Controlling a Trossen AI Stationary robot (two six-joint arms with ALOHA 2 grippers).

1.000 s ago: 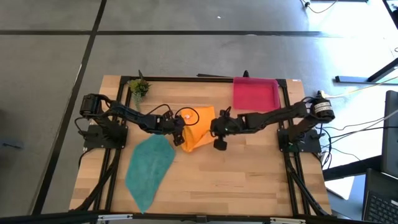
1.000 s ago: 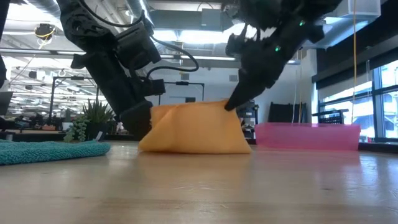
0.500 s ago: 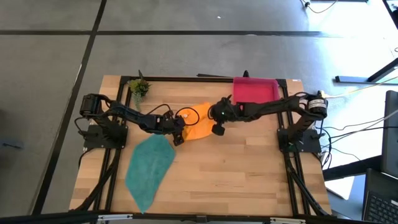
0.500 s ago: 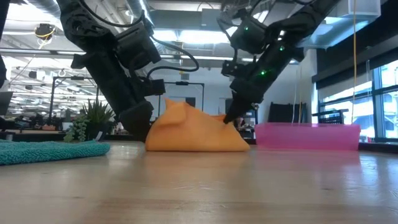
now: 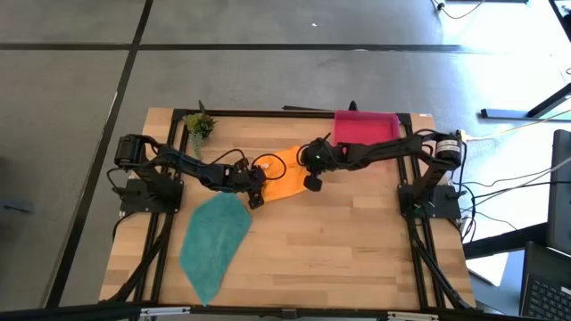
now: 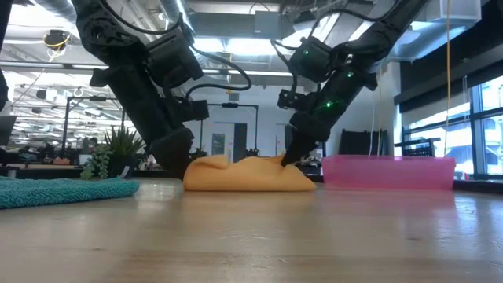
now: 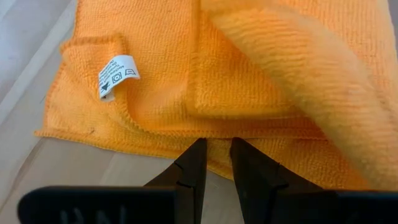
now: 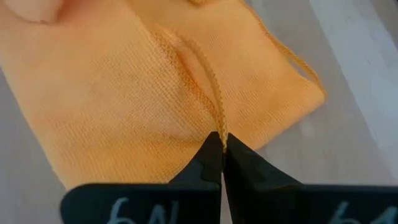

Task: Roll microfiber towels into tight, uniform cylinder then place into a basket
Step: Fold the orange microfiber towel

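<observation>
Stage: early, nothing rolled | orange towel (image 5: 284,176) crumpled at bench (image 5: 357,259) centre, left gripper (image 7: 215,163) jaws parted over its hem, right gripper (image 8: 220,151) jaws pinching its edge | teal towel (image 5: 212,242) flat at 8 o'clock | basket (image 5: 366,135) at 1 o'clock, unfilled.

in the left wrist view the orange towel (image 7: 261,81) runs off the frame on two sides, and its near fold is blurred. the print on its white tag (image 7: 115,73) is too small to read. in the low view the teal towel (image 6: 63,191) is cut by the edge, and the basket (image 6: 393,173) hides its own inside.
</observation>
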